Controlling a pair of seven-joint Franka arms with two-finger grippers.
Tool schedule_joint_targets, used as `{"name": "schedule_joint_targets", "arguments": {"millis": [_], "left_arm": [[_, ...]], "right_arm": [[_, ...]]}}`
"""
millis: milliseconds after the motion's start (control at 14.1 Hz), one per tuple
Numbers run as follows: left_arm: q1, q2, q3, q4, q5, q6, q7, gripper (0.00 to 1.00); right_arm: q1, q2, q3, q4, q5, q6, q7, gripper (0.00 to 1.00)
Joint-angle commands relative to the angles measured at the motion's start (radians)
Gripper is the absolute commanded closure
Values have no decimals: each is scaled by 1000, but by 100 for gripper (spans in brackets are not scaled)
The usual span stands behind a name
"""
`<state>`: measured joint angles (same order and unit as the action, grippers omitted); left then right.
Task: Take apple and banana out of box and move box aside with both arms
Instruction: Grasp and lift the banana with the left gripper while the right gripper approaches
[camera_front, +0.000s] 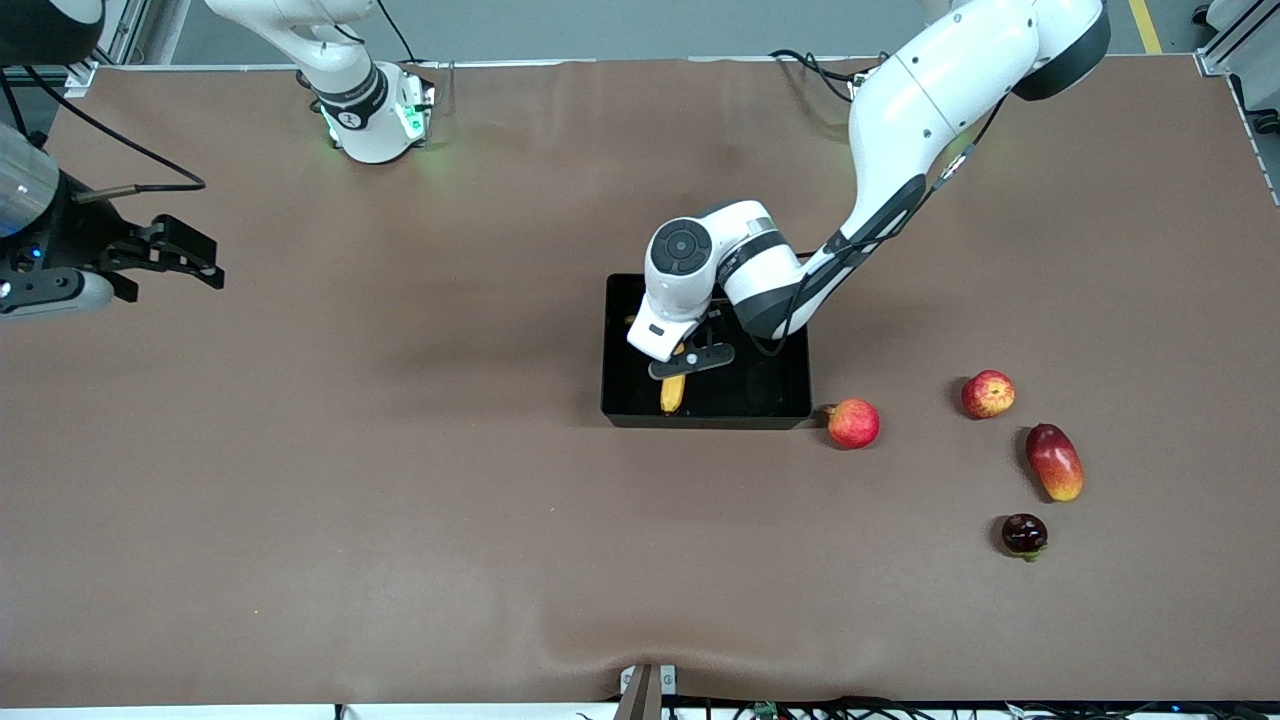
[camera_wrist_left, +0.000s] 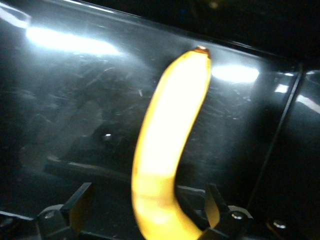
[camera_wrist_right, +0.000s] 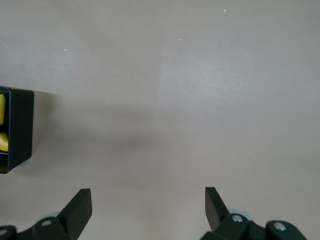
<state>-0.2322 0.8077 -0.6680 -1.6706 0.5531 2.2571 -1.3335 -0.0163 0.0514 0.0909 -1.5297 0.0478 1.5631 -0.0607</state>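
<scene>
The black bin (camera_front: 706, 414) sits mid-table. The yellow banana (camera_front: 672, 392) lies inside it, along the side toward the right arm's end. My left gripper (camera_front: 690, 362) is down in the bin, open, its fingers astride the banana without gripping it. In the left wrist view the banana (camera_wrist_left: 167, 145) runs between the spread fingers (camera_wrist_left: 79, 199) over the glossy bin floor (camera_wrist_left: 75, 90). The red apple with yellowish streaks (camera_front: 988, 393) rests on the table toward the left arm's end. My right gripper (camera_front: 205, 265) is open and empty over bare table at the right arm's end (camera_wrist_right: 147, 196).
A pinkish-red fruit with a nub (camera_front: 853, 423) lies just beside the bin's corner. A red-to-yellow mango (camera_front: 1055, 461) and a dark fruit (camera_front: 1024, 534) lie nearer the front camera than the apple. The right wrist view shows the bin's wall (camera_wrist_right: 20, 127).
</scene>
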Motion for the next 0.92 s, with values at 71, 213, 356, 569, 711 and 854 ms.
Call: {"name": "schedule_joint_targets", "arguments": {"millis": [71,213,356,569,711,854], "left_arm": [[-62,24,63,23,18,30,-19,18],[-75,33,73,23,7,30,-56,22],[-75,34,73,23,5,29,-69,42],[-73,31,73,23,5,29,-69,100],[-68,16,73,31,13,19,-67,100],[-58,-10,71,35,19,12,-64,100]], "right_arm": [[22,18,-2,3,10,18,2,0],[38,27,-2,3,10,29,2,0],[48,31,-2,3,10,25,10,0],[91,50,0,3,10,15,62,0],[122,62,-2,2,9,14,110,0],[156,83,-2,0,9,15,148,0]]}}
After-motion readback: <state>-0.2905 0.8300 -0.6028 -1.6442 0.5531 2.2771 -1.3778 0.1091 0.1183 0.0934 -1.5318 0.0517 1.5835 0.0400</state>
